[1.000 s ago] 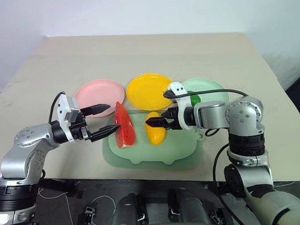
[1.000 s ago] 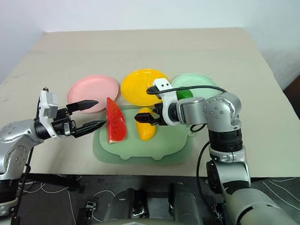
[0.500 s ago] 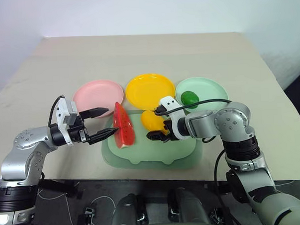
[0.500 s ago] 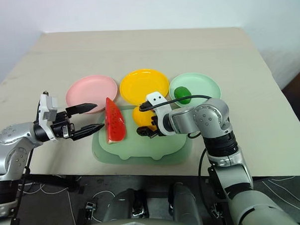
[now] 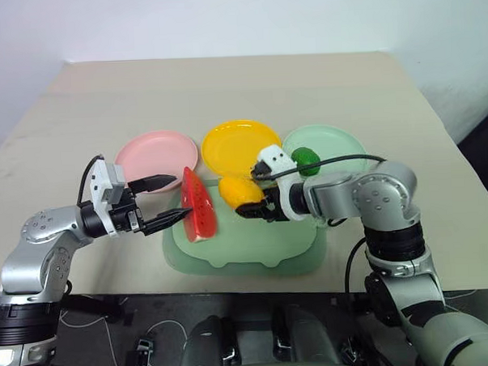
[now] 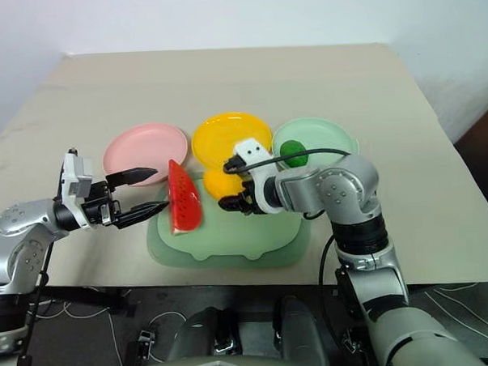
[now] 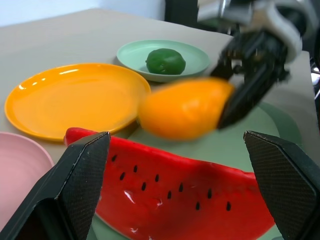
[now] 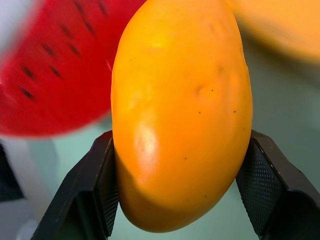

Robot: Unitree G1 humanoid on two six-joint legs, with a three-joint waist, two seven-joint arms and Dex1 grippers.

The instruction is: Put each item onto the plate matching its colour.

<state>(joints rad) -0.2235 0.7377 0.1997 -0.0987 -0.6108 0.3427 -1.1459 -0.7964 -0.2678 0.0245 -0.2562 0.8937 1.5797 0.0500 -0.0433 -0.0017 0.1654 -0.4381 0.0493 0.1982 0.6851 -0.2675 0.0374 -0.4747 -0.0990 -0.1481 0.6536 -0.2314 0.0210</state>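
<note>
The right claw (image 5: 257,208) is pinching the yellow mango (image 5: 241,190) by one end, its two black fingers (image 8: 102,185) pressing against opposite sides of the fruit, and it is holding the mango up over the far edge of the pale green mat (image 5: 255,243), just in front of the yellow plate (image 5: 241,145). The left claw (image 5: 170,201) is hanging spread wide, gripping nothing, with its fingertips reaching to either side of the watermelon wedge (image 5: 198,204) without closing on it; one tip is sitting very near the red face of the wedge, though contact cannot be told. The watermelon wedge is standing on its edge on the mat's left part, red flesh and black seeds facing the left claw, between that claw and the held mango. The small green fruit (image 5: 306,160) is lying in the mint green plate (image 5: 339,140), toward its near left side. The pink plate (image 5: 156,151) is sitting bare on the table (image 5: 224,87), to the left of the yellow plate, and the three plates are lined up in a row just beyond the mat, pink, yellow, then green from left to right.
</note>
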